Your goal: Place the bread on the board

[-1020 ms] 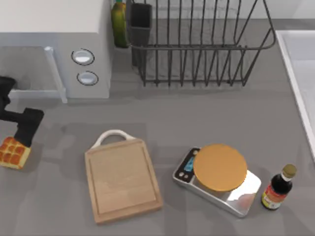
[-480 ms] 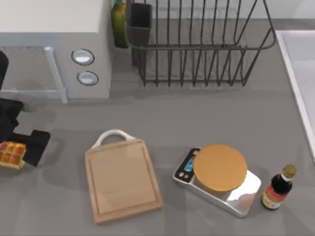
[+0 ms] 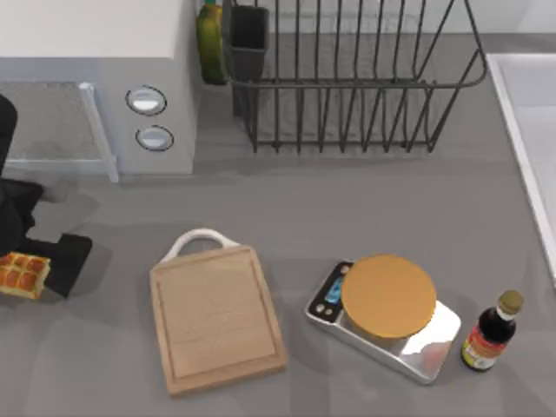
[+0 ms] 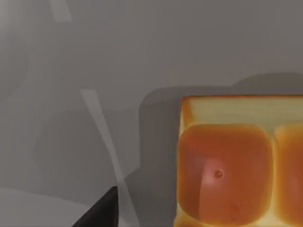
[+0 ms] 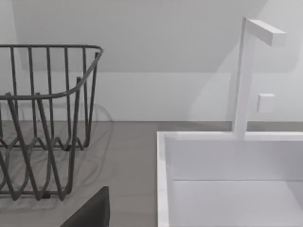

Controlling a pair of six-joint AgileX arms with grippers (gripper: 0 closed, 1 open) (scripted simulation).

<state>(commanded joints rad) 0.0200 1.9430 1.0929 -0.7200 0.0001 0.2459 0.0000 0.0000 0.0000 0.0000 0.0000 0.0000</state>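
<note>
My left gripper (image 3: 30,261) is at the far left edge of the table, right at the bread (image 3: 21,274). One dark finger (image 3: 68,261) sits just beside the bread on the side nearer the board. The rest of the gripper is dark and partly cut off by the edge of the top view. I cannot tell how wide the fingers are or whether they squeeze the bread. In the left wrist view the bread (image 4: 236,170) is very close. I see its shiny orange bumps and its pale yellow side, and a dark finger tip (image 4: 102,213) near it over the grey table.

The bread lies on the grey table (image 3: 347,208), well apart from the board (image 3: 217,317). The board is light wood with a white loop handle (image 3: 200,239) that points toward the back of the table. Nothing lies on the board.

To the right of the board stands a silver scale (image 3: 387,317) with a round orange-tan top. Just right of the scale is a small dark bottle (image 3: 491,332).

At the back left is a white microwave (image 3: 95,78) with two round knobs. Beside it stands a green bottle (image 3: 209,39). Next comes a dark wire dish rack (image 3: 356,78). A white sink (image 3: 530,130) is at the right edge.

The right wrist view shows the dish rack (image 5: 42,118), the sink (image 5: 227,179) and a white tap (image 5: 246,75). A dark bit of my right gripper (image 5: 92,213) is there too, at the bottom left of centre, and I cannot tell its state.
</note>
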